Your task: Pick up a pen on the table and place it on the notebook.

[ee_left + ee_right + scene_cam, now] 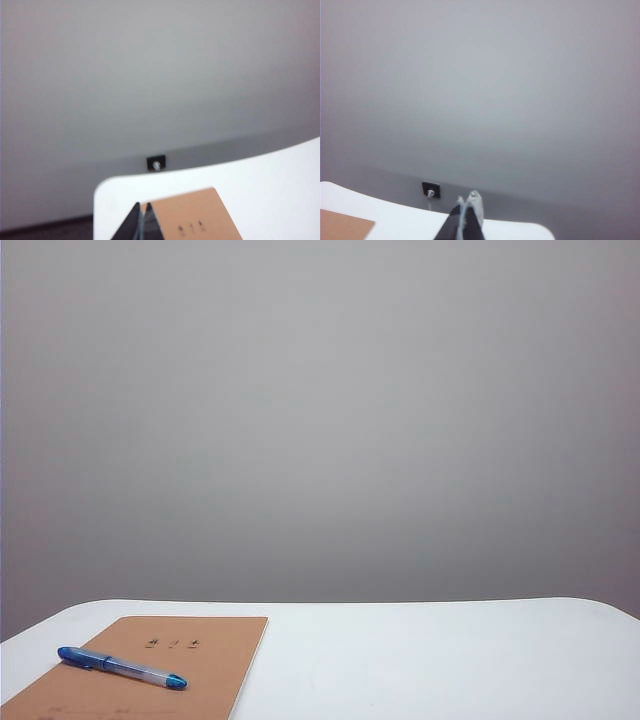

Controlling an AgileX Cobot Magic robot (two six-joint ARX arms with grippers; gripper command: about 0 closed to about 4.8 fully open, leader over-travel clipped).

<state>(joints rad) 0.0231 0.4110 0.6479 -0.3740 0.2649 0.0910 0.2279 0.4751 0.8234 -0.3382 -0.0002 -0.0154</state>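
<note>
Clearly lying on the notebook (150, 670): the pen (122, 667), slim and blue, dark cap toward the left of the exterior view, light blue tip toward the right, slanted across the tan cover just below the small dark characters. Notebook flat on the white table (430, 660), near its front left corner in the exterior view, with one long edge running off the bottom of the picture. No arm visible in the exterior view.

Left gripper (140, 220) raised above the table, looking across the notebook's far corner, dark fingertips pressed together with nothing between them. Printed characters on the cover just beside those tips in the left wrist view. Beyond the table's rounded edge, a grey wall with a small dark wall socket (156, 163) low down.

Right gripper (468, 212) likewise lifted clear of the table, jaws fully closed and empty, pale tips touching. Only a corner of the notebook showing at the edge of the right wrist view, well apart from that gripper. Same socket on the wall behind.
</note>
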